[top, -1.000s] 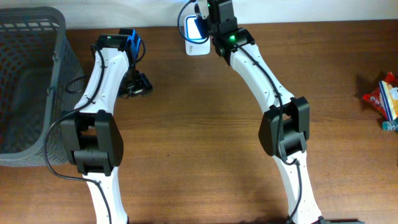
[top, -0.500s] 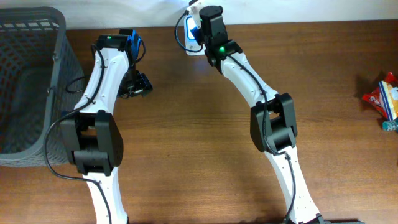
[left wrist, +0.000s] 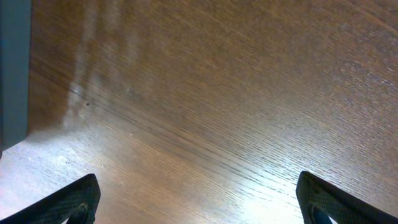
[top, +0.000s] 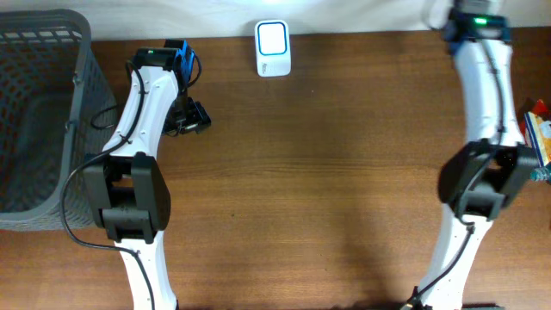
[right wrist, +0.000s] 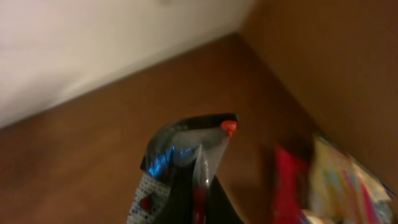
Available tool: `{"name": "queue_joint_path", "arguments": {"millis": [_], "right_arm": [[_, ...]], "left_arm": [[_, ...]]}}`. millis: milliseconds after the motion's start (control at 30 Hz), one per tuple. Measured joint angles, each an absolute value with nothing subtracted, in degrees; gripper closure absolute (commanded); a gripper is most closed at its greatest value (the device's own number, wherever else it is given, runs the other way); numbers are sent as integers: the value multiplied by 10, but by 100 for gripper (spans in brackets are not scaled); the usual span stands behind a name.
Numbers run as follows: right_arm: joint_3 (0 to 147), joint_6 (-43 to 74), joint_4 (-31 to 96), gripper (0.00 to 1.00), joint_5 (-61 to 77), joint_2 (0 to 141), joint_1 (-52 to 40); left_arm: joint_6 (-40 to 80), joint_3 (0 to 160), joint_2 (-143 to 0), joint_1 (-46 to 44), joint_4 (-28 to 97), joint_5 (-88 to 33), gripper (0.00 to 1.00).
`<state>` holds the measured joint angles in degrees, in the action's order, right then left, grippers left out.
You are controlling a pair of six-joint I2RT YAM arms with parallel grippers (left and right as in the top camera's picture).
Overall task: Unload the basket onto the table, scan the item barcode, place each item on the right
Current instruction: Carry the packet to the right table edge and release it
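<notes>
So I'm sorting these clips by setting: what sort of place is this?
Likely a mock shop checkout: a white barcode scanner at the far edge of the wooden table, a grey mesh basket on the left, snack packets on the right, and the right gripper pinching a foil packet.

Item 1 — packet (right wrist: 186, 146): thin, glossy foil pouch, black and blue-silver, with 1 red-orange spot at its top corner and small printed marks on a paler lower panel. It stands on edge, its lower part pinched in the closed right claw (right wrist: 198, 199), held above the tabletop (top: 327, 172) near the far right corner; the view is blurred.

Item 2 — scanner (top: 273, 48): white rounded-rectangular unit with a blue-rimmed window, lying flat at the middle of the tabletop's far edge, well apart from the packet.
</notes>
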<state>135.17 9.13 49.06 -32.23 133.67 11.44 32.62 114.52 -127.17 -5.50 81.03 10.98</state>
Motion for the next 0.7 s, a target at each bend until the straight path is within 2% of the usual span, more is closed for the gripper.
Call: {"name": "queue_joint_path", "arguments": {"millis": [133, 333, 567, 667, 700], "right_arm": [[1350, 171, 621, 96, -329, 1336, 239], [1350, 206, 713, 96, -332, 1337, 380], [1338, 209, 726, 95, -260, 1337, 468], [1312, 209, 702, 85, -234, 1337, 473], [1302, 210, 700, 85, -227, 1337, 472]], "left_arm": [[326, 1145, -1272, -55, 809, 110, 1], [326, 1145, -1272, -55, 810, 110, 1], [326, 1145, -1272, -55, 810, 110, 1], [326, 1145, -1272, -55, 810, 110, 1], [326, 1145, -1272, -55, 810, 110, 1]]}}
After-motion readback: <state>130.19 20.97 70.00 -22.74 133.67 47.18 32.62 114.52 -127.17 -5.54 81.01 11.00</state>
